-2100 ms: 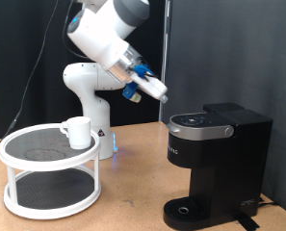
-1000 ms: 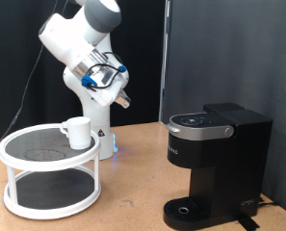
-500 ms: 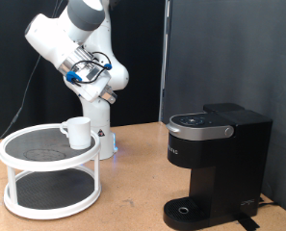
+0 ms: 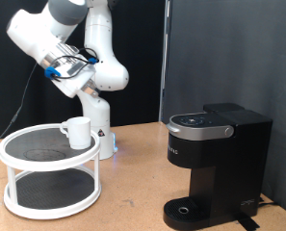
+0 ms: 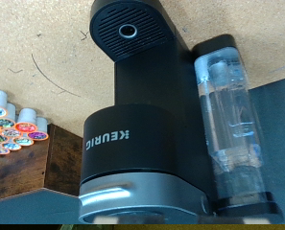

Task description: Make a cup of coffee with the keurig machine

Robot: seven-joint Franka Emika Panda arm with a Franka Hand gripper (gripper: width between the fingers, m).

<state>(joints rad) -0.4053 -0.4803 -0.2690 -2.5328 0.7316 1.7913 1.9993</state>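
High toward the exterior view's upper left, your gripper (image 4: pixel 86 85) hangs in the air above the cup (image 4: pixel 77 131); you cannot tell whether its fingers are spread or closed, and nothing shows between them. Below it, the white cup stands upright on the top tier of a round white two-tier rack (image 4: pixel 49 171) on the wooden surface (image 4: pixel 133 197). Well apart, at the exterior view's right, the keurig machine (image 4: pixel 216 164) sits with its lid down. Your wrist view shows its clear water tank (image 5: pixel 230 125) and a box of coffee pods (image 5: pixel 11 126) beside it.
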